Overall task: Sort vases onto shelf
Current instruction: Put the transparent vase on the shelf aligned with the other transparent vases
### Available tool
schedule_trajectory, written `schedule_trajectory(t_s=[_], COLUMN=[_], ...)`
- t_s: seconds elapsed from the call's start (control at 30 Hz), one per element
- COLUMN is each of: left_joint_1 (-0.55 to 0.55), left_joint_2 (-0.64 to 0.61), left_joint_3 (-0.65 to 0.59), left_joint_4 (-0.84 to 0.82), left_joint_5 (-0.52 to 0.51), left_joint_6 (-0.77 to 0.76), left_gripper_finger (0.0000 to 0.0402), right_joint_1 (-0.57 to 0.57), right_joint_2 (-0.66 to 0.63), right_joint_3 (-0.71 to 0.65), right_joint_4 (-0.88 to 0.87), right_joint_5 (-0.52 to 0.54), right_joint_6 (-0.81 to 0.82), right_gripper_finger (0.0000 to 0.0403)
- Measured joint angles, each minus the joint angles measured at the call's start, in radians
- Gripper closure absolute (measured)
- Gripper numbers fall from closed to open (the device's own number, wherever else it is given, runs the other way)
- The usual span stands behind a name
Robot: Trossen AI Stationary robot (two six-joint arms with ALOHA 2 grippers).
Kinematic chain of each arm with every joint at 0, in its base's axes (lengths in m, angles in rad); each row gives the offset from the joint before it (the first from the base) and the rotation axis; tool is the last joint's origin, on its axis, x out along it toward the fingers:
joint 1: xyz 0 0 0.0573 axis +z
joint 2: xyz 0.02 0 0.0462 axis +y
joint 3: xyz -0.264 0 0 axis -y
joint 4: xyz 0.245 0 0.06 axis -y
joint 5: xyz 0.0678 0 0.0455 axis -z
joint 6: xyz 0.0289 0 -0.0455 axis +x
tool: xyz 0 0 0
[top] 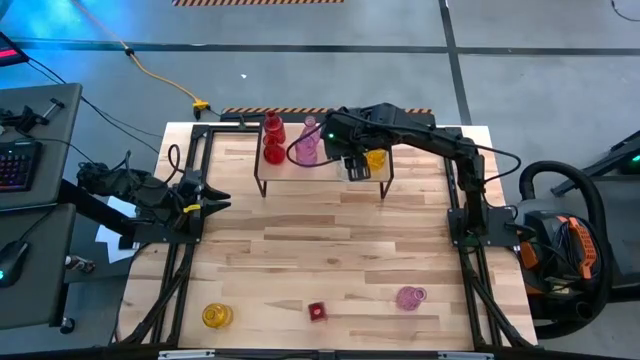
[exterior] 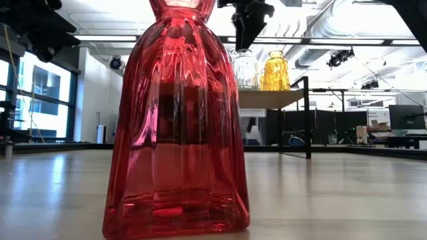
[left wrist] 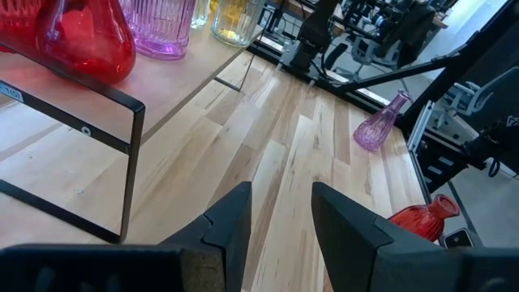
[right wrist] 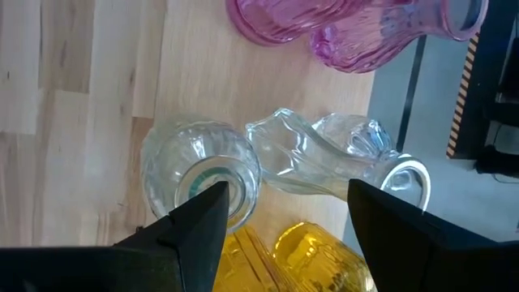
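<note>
The shelf point(top: 322, 178) stands at the far middle of the table. On its plank stand red vases point(top: 272, 140), pink vases point(top: 307, 148), two clear vases point(right wrist: 199, 174) point(right wrist: 324, 162) and two yellow vases point(top: 376, 158). My right gripper point(top: 356, 166) point(right wrist: 284, 219) hovers open above the clear and yellow vases, fingers pointing down. In the low view it point(exterior: 250, 23) hangs just over the clear vase point(exterior: 244, 68). A yellow vase point(top: 216, 316), a red vase point(top: 317, 311) and a pink vase point(top: 410, 297) stand near the table's near edge. My left gripper point(top: 212, 197) point(left wrist: 280, 219) waits open at the left edge.
The shelf's thin black legs point(left wrist: 130, 162) stand on the tabletop. The red vase point(exterior: 177, 120) fills the low view close to the camera. Bare wood lies between the shelf and the three vases at the near edge. Black frame rails point(top: 185, 250) run along both table sides.
</note>
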Motion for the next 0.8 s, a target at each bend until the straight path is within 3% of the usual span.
schedule_trajectory(t_s=[0.5, 0.8], left_joint_1=[0.000, 0.000], left_joint_2=[0.000, 0.000], left_joint_3=[0.000, 0.000], left_joint_4=[0.000, 0.000], left_joint_5=[0.000, 0.000], left_joint_6=[0.000, 0.000], left_gripper_finger=[0.0282, 0.0282], right_joint_1=[0.010, 0.016], right_joint_2=[-0.020, -0.021], right_joint_3=[0.005, 0.005], right_joint_4=[0.024, -0.050], right_joint_5=[0.006, -0.086], right_joint_6=[0.016, 0.090], right_gripper_finger=[0.0171, 0.0248])
